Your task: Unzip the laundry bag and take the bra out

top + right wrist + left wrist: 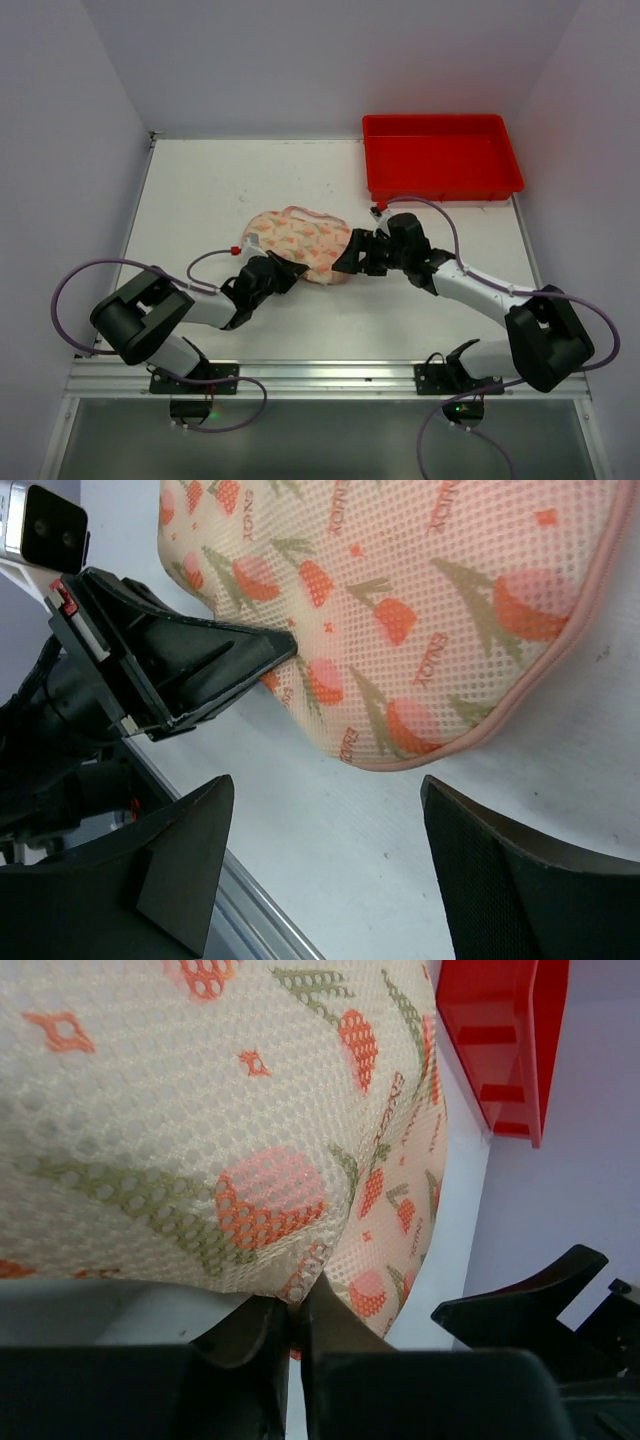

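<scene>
The laundry bag point(300, 240) is a cream mesh pouch with red-pink print and pink trim, lying mid-table. My left gripper point(296, 270) is at its near edge. In the left wrist view the bag point(200, 1110) fills the frame and the left gripper point(297, 1308) is shut on a fold of its lower edge. My right gripper point(346, 256) is at the bag's right end. In the right wrist view it point(325, 785) is open and empty just short of the bag's trimmed edge point(400, 610), above bare table. The bra is hidden.
A red tray point(440, 155) stands at the back right and also shows in the left wrist view point(500, 1040). The left gripper's black fingers point(200, 670) show in the right wrist view, close to the right gripper. The table's metal front rail point(320, 375) runs near the arm bases.
</scene>
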`<state>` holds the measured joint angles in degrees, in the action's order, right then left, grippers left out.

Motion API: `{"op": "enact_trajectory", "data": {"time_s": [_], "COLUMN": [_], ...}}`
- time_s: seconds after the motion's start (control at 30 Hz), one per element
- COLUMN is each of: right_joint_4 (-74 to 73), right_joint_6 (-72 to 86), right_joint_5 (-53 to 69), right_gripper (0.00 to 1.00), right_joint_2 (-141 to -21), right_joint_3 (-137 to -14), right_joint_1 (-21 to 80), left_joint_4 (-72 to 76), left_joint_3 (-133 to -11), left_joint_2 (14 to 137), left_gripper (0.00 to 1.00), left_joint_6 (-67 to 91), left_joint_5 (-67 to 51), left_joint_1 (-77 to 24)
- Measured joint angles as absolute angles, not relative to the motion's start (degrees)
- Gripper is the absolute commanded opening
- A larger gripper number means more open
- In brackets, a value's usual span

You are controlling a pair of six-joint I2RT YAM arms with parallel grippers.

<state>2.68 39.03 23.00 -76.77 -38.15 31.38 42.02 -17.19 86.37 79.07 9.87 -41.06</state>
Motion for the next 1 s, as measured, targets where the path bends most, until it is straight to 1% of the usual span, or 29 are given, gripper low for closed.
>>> {"op": "enact_trajectory", "data": {"time_s": [0.03, 0.1, 0.13, 0.3, 0.43, 0.5, 0.7, 0.77, 1.0], "right_joint_4": [2.9, 3.7, 3.8, 3.5, 3.0, 2.1, -0.8, -1.6, -3.0], "right_joint_6": [38.8, 38.3, 38.2, 37.9, 37.9, 37.8, 37.5, 37.2, 35.8], "right_joint_5": [22.5, 20.8, 19.6, 11.6, 4.7, 1.5, -8.3, -10.5, -14.2], "right_gripper": [0.74, 0.71, 0.65, 0.54, 0.5, 0.46, 0.43, 0.38, 0.35], "right_joint_2": [-76.4, -76.1, -76.1, -76.0, -75.4, -75.3, -77.3, -78.5, -81.1], "right_joint_3": [-37.9, -37.5, -37.5, -37.3, -37.4, -37.8, -42.0, -43.7, -45.3], "right_joint_1": [31.9, 33.5, 34.5, 39.7, 44.0, 45.8, 49.9, 50.3, 50.3], "left_joint_4": [42.0, 41.5, 40.7, 35.1, 28.1, 26.1, 20.8, 19.2, 17.3], "left_joint_3": [-17.4, -18.1, -18.5, -21.6, -26.9, -28.4, -30.3, -30.6, -31.2], "left_joint_2": [86.3, 86.1, 85.7, 82.6, 81.4, 80.8, 78.6, 78.1, 77.7], "left_gripper": [0.0, 0.0, 0.0, 0.0, 0.0, 0.0, 0.0, 0.0, 0.0], "left_joint_6": [79.0, 79.1, 79.2, 80.7, 81.6, 81.9, 81.9, 81.9, 81.7], "left_joint_5": [9.9, 10.0, 10.1, 10.8, 11.0, 11.0, 11.4, 11.5, 11.8], "left_joint_1": [-41.1, -41.1, -41.1, -41.1, -41.1, -41.1, -41.1, -41.1, -41.1]}}
